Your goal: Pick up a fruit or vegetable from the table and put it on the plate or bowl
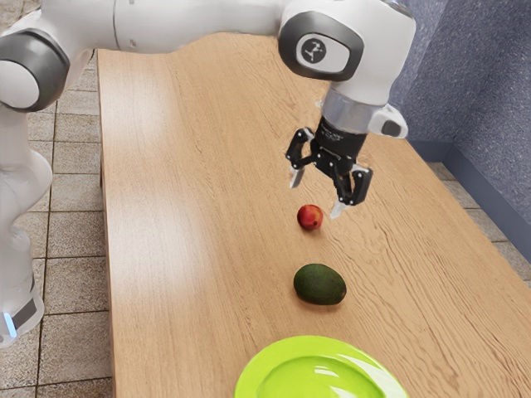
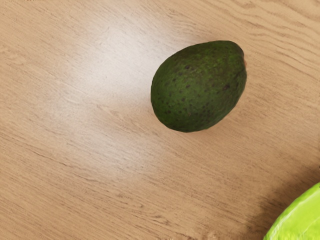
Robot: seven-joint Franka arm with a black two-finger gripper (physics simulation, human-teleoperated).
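A small red peach (image 1: 309, 217) lies on the wooden table (image 1: 182, 207). Just above and behind it hangs my black gripper (image 1: 316, 195), fingers spread open and empty, one fingertip on either side of the fruit's top. A dark green avocado (image 1: 319, 284) rests on the table nearer the front, between the peach and a lime-green plate (image 1: 319, 371) at the table's front edge. In the wrist view the avocado (image 2: 199, 86) lies on its side on the wood, with the plate's rim (image 2: 297, 217) in one corner.
The table's left edge drops to a tiled floor (image 1: 70, 240). A blue-grey wall (image 1: 481, 83) stands behind the table at the exterior view's right. Bare wood stretches to the left of the fruits.
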